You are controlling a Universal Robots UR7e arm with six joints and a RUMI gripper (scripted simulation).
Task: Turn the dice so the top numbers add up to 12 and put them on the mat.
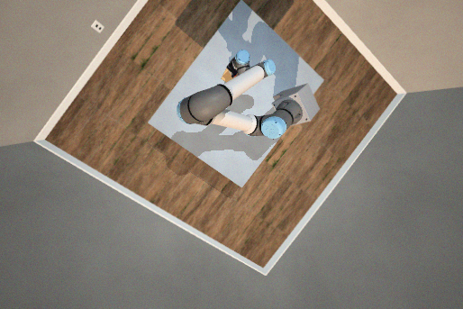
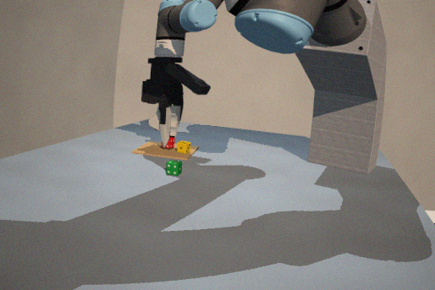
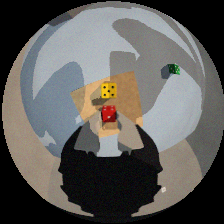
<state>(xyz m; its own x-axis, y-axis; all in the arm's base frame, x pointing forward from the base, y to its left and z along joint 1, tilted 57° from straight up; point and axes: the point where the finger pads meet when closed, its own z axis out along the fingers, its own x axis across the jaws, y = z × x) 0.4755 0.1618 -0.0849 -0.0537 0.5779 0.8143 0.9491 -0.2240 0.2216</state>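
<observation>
Holding red die (image 2: 170, 143) (image 3: 108, 113) in tool (image 2: 167, 141) (image 3: 109, 111), tilted, low over or touching mat (image 1: 225, 75) (image 2: 145, 150) (image 3: 131, 87), just beside yellow die (image 2: 184, 147) (image 3: 109, 90); green die (image 2: 173, 167) (image 3: 174, 69) off mat on desk (image 1: 216, 146) (image 2: 51, 183) (image 3: 175, 107); prob. needs setting flat w/o bumping yellow.

Green die (image 2: 173, 167) sits off the orange mat (image 2: 149, 151)
</observation>
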